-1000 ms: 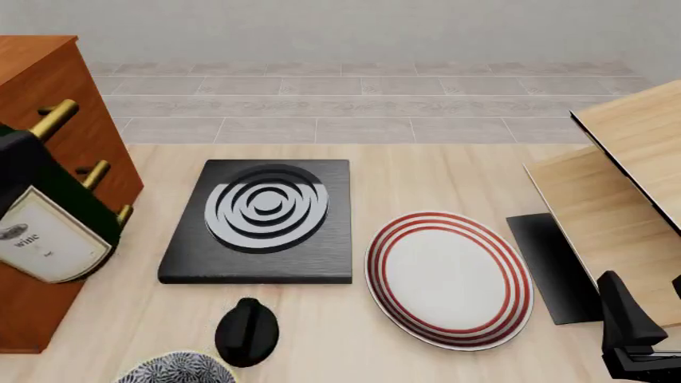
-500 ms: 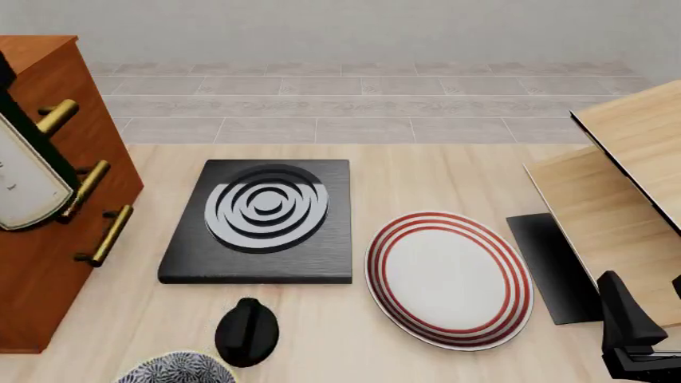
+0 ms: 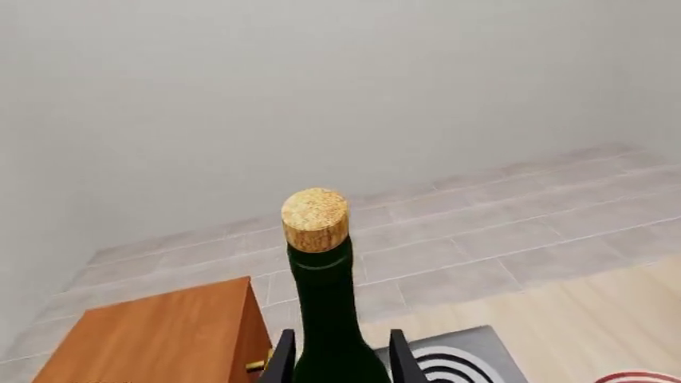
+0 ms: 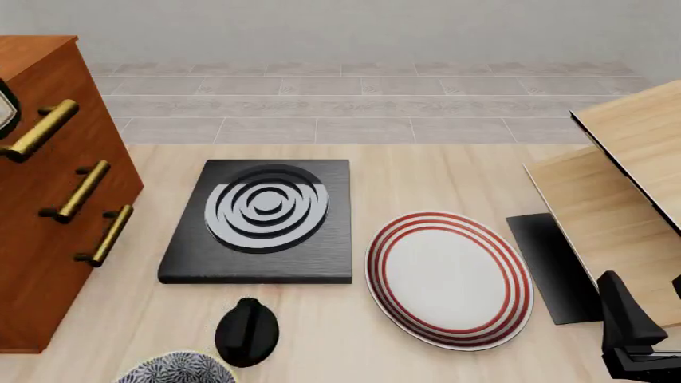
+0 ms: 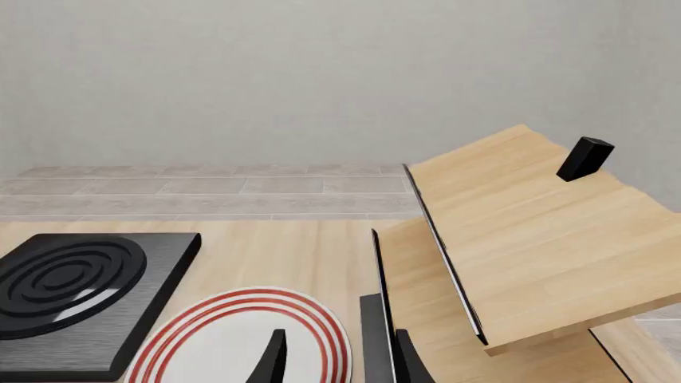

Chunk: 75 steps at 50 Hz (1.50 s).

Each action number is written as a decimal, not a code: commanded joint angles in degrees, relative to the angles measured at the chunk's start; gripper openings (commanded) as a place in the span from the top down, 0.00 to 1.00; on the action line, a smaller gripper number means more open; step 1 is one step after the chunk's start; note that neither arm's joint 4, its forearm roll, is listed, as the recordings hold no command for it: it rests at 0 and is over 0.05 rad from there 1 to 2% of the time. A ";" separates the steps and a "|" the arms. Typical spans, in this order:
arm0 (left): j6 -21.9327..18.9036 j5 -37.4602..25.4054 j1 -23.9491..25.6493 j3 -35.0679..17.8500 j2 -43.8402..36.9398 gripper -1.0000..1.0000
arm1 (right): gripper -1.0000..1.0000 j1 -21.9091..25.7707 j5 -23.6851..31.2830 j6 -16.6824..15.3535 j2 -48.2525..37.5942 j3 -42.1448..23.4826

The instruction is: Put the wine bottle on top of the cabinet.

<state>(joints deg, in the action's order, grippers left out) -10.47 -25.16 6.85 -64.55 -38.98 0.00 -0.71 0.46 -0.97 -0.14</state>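
In the left wrist view the wine bottle (image 3: 324, 307) stands upright, dark glass with a tan cork (image 3: 315, 219) on top. My left gripper (image 3: 338, 361) is shut on its body, one black finger on each side. Below and beside the bottle lies the flat reddish-brown top of the cabinet (image 3: 159, 335). In the front view the cabinet (image 4: 48, 231) fills the left edge with its three brass handles, and only a sliver of the wine bottle (image 4: 5, 108) shows at the frame's left border, high by the top handle. My right gripper (image 4: 636, 335) rests low at the front right, open and holding nothing.
A black stove plate with grey rings (image 4: 261, 219) lies mid-table, and a red-rimmed white plate (image 4: 447, 279) to its right. A black knob (image 4: 247, 331) and a patterned bowl (image 4: 175, 369) sit at the front. Pale wood boards (image 4: 627, 183) and a dark mat (image 4: 553, 263) stand on the right.
The wine bottle has risen and moved left, from in front of the cabinet's drawers to almost out of the front view. The right arm has not moved.
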 commanded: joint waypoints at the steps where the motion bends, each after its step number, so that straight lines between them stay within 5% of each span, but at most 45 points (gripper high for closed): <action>1: -1.69 -0.46 -6.87 -5.67 -5.72 1.00 | 0.00 0.00 0.00 0.00 0.00 0.00; 34: -2.61 0.61 -17.81 -17.58 -18.99 1.00 | 0.00 -0.01 0.00 0.02 -0.01 0.00; 75: -3.34 11.33 -31.20 -15.76 -27.11 1.00 | 0.00 0.00 0.01 0.01 0.02 0.00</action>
<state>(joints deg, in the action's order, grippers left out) -13.03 -17.58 -21.46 -81.28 -64.45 0.00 -0.71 0.46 -0.97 -0.14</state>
